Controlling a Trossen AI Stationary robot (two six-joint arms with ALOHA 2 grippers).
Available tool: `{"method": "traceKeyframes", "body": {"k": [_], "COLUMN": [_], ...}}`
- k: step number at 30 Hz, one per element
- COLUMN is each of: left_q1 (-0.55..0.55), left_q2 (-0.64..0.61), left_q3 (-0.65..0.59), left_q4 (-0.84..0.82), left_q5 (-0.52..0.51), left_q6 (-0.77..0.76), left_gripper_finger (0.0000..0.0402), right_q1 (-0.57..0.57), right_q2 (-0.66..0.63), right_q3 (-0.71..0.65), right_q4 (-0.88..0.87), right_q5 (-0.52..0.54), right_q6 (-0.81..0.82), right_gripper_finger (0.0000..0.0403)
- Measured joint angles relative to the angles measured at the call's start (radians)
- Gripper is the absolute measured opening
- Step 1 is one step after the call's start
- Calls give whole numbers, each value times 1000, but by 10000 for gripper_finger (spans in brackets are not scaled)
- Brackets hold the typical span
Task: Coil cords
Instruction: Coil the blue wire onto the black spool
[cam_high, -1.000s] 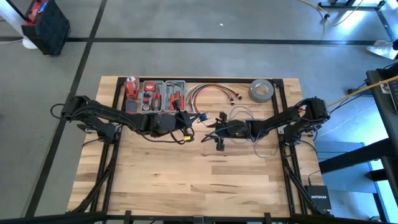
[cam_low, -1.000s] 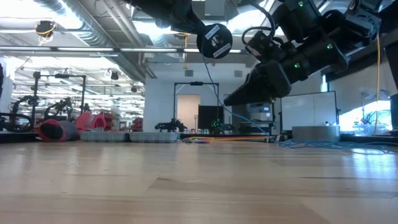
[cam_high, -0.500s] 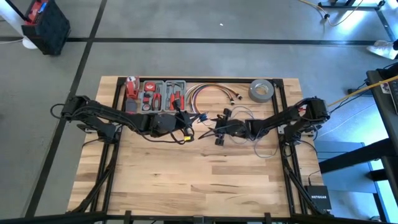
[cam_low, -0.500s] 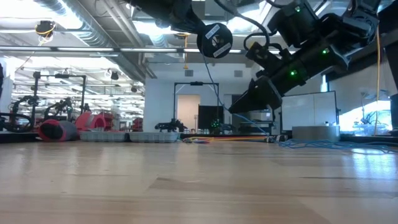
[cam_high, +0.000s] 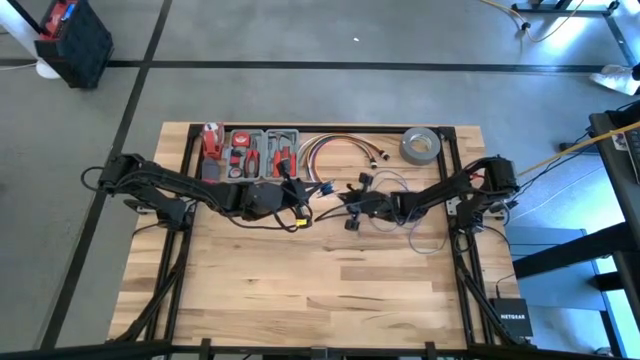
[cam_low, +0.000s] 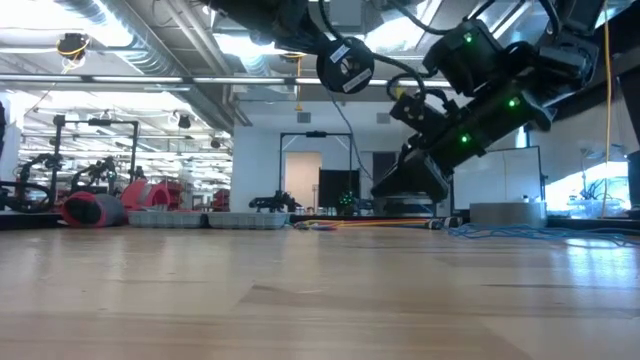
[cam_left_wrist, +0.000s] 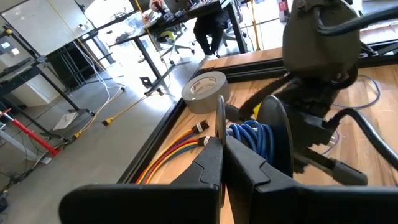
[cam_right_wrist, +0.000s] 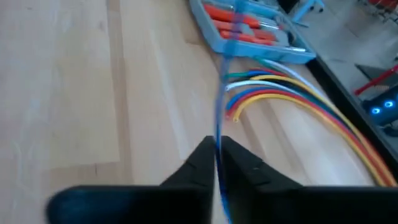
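1. Wooden planks form the worktop (cam_high: 300, 290), with a tool tray (cam_high: 252, 150), a bundle of red, yellow and white cables (cam_high: 335, 150) and a grey tape roll (cam_high: 421, 146) set along its far edge.
2. Near the middle of the worktop, the right hand (cam_right_wrist: 216, 149) is seen with its fingers drawn together on the thin grey-blue wire (cam_right_wrist: 219, 93), which runs taut out from between them.
3. Close by, the left hand (cam_left_wrist: 222, 146) is pinched shut on the same wire, and blue turns of it (cam_left_wrist: 249, 134) are seen gathered just beyond its fingertips.
4. The rest of the wire lies in loose loops (cam_high: 425, 235) on the worktop behind the right hand.
5. The black cord cannot be made out with certainty.
6. The step in hand is judged to be the winding of another turn: a fresh length has been gripped.
7. Next, that length would need to be carried round to the held coil, kept taut without being tugged free.
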Motion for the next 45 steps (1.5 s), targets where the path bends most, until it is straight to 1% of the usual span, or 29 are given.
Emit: {"method": "traceKeyframes", "body": {"k": [2, 4, 8, 13, 19, 22, 24, 28, 33, 36, 42, 45], "left_q1": [0, 0, -1, -1, 21, 31, 37, 47, 38, 37, 40, 44], "left_q2": [0, 0, 0, 1, 1, 1, 1, 19, 75, 100, 157, 170], "left_q3": [0, 0, 0, 0, 0, 0, 0, 0, 0, 4, 52, 62], "left_q4": [-3, -8, -56, -90, -139, -155, -167, -164, -35, 22, 41, 61], "left_q5": [0, 0, 0, 0, -1, -16, -30, -31, -31, -31, -31, -32], "left_q6": [-1, -1, 8, 40, 39, 37, 36, 30, 87, 90, 64, 36], "left_gripper_finger": [0, 0, 0, 0, 0, 0, 0, 0, 0, 0, 0, 0], "right_q1": [1, 1, 1, 1, 18, 53, 76, 110, 128, 127, 126, 126], "right_q2": [-18, -39, -114, -213, -318, -352, -366, -370, -349, -316, -230, -199], "right_q3": [0, 0, 0, 0, 0, 0, 0, 0, 0, 1, 1, 22], "right_q4": [-3, -23, -96, -186, -226, -204, -155, -19, 92, 151, 262, 268], "right_q5": [1, 15, 62, 142, 110, 86, 65, 12, -41, -85, -109, -134], "right_q6": [-10, -4, 33, 93, 153, 153, 153, 153, 178, 182, 201, 201], "right_gripper_finger": [9, 14, 6, 9, 7, 5, 4, 6, 3, 5, 7, 8]}}
